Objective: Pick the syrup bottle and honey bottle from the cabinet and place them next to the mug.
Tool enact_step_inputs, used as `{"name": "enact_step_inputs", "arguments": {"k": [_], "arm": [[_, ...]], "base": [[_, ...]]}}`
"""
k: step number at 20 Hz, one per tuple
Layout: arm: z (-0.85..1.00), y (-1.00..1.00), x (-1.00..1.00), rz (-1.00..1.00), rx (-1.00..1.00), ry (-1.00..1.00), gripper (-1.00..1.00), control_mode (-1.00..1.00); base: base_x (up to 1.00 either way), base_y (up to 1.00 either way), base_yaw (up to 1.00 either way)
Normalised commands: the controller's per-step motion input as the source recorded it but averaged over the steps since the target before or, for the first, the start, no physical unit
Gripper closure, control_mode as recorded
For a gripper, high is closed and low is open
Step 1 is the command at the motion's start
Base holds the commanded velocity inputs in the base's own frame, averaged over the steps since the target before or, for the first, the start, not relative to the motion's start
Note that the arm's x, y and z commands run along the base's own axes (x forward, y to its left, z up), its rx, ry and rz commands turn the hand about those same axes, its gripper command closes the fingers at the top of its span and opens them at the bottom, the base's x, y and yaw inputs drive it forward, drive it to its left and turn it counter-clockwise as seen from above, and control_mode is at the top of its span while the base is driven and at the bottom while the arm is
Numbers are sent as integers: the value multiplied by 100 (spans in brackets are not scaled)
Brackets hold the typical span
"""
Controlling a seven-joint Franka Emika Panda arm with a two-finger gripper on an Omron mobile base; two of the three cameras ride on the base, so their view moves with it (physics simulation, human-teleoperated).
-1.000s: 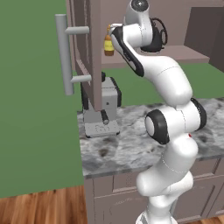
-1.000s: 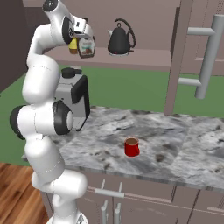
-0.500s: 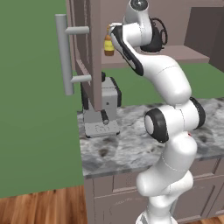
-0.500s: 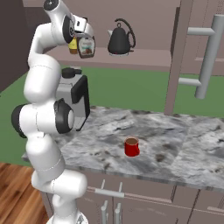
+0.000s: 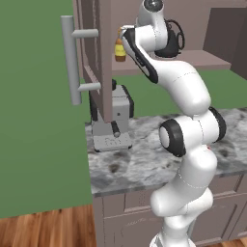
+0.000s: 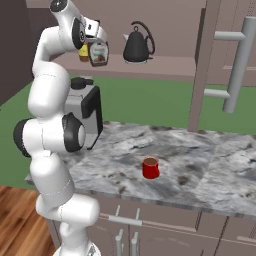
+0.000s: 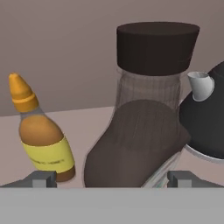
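Observation:
The dark brown syrup bottle with its black cap stands close ahead in the hand view, between the two fingertips of my gripper, which is open around its lower body. The small amber honey bottle stands just to its left. From the right base view, both the syrup bottle and the honey bottle sit on the cabinet shelf, with my gripper at the syrup bottle. The red mug stands on the counter below. The honey bottle also shows beside the cabinet door.
A black kettle stands on the shelf right of the bottles, close to the syrup bottle in the hand view. A grey coffee machine sits on the marble counter under the shelf. The open doors carry long grey bar handles.

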Motion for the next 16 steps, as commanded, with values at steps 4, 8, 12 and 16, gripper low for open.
{"name": "enact_step_inputs", "arguments": {"k": [4, 8, 12, 16], "arm": [[-5, 0, 0, -3, 0, 0, -100, -100], [-7, 0, 1, -7, 0, 0, -100, -100], [-9, 0, 3, -7, 0, 0, -100, -100], [-5, 0, 4, -7, 0, 0, -100, -100]], "base": [[0, 0, 0], [0, 0, 0], [0, 0, 0], [0, 0, 0]]}}
